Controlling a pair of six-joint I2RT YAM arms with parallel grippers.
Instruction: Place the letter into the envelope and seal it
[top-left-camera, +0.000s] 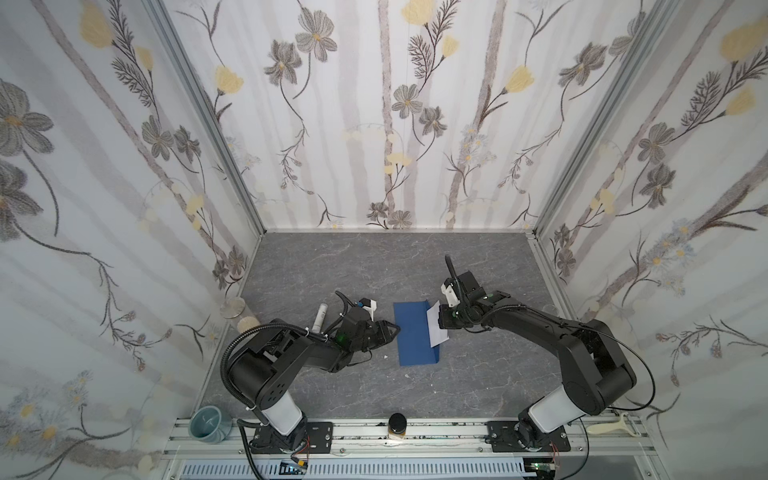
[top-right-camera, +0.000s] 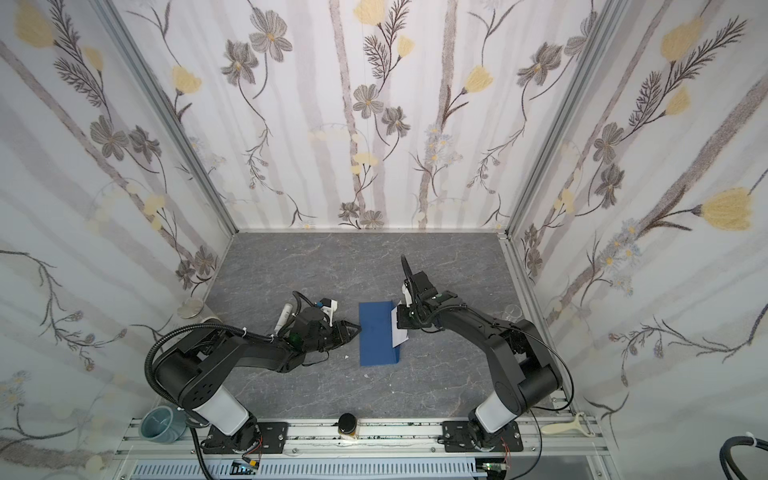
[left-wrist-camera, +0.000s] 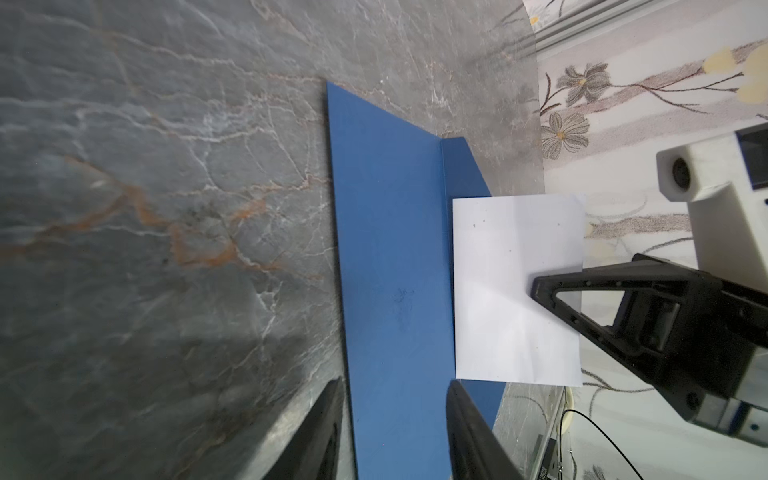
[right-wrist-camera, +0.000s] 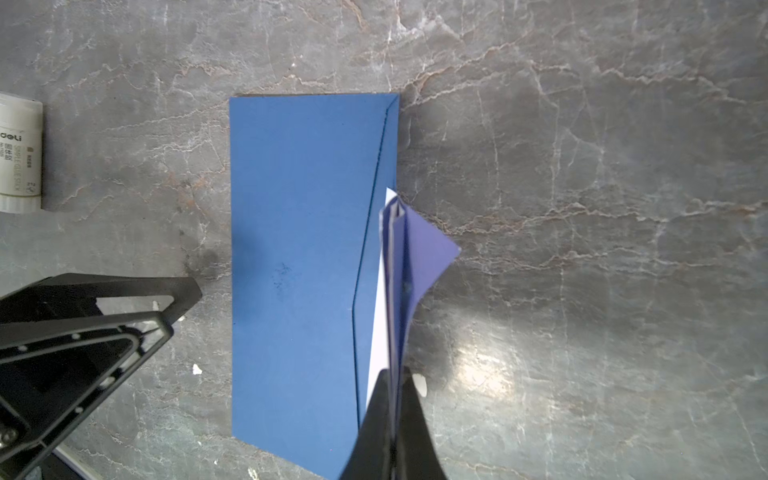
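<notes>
A dark blue paper envelope (top-left-camera: 415, 334) lies on the grey marbled tabletop (top-left-camera: 374, 266), floral walls (top-left-camera: 395, 124) around. The right gripper (right-wrist-camera: 392, 380) pinches the white paper letter (left-wrist-camera: 515, 270). The left gripper (left-wrist-camera: 395, 386) gapes.

bright, even overhead light, soft glare on the grey tabletop (right-wrist-camera: 478, 374), wide-angle distortion at edges

envelope (right-wrist-camera: 291, 249): matt blue paper | letter (left-wrist-camera: 498, 270): smooth white paper | tabletop (right-wrist-camera: 582, 166): glossy grey stone-look

Dk blue envelope (top-left-camera: 411, 336), white letter (top-left-camera: 437, 330), grey marbled table (left-wrist-camera: 166, 124) w/ orange veins, grey-yellow floral wallpaper (top-left-camera: 374, 104).
</notes>
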